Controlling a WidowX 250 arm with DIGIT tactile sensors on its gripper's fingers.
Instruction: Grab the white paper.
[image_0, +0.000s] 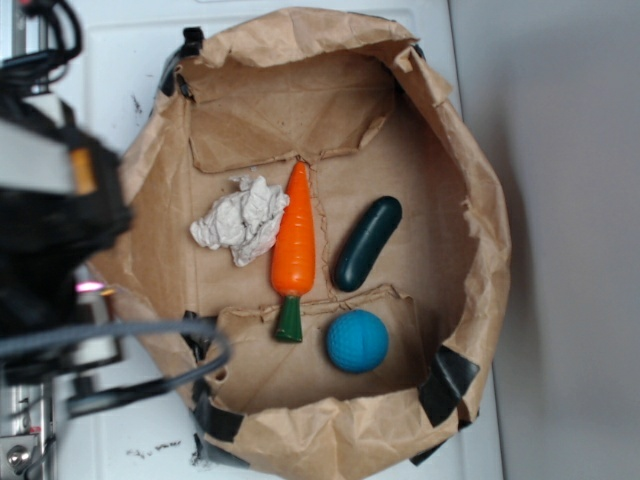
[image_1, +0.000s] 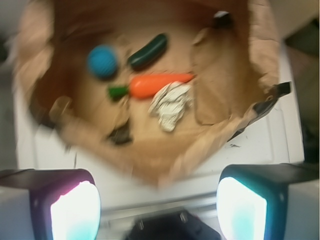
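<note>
Here a wide brown paper bag (image_0: 470, 200) lies opened flat on a white surface (image_0: 120, 60), its rolled rim forming a shallow basin; the white paper (image_0: 240, 220), a crumpled wad, sits on the bag floor toward the left rim in the exterior view, touching the orange carrot (image_0: 294, 245) beside it; a dark green cucumber (image_0: 367, 243) lies just right of the carrot, apart from it; a blue ball (image_0: 357, 341) rests near the carrot's green stem end; the gripper (image_1: 159, 210) hovers outside the bag rim, well apart from the wad, jaws spread wide and empty in the wrist view; wrist view is blurred; the arm's dark body fills the exterior view's left edge.
</note>
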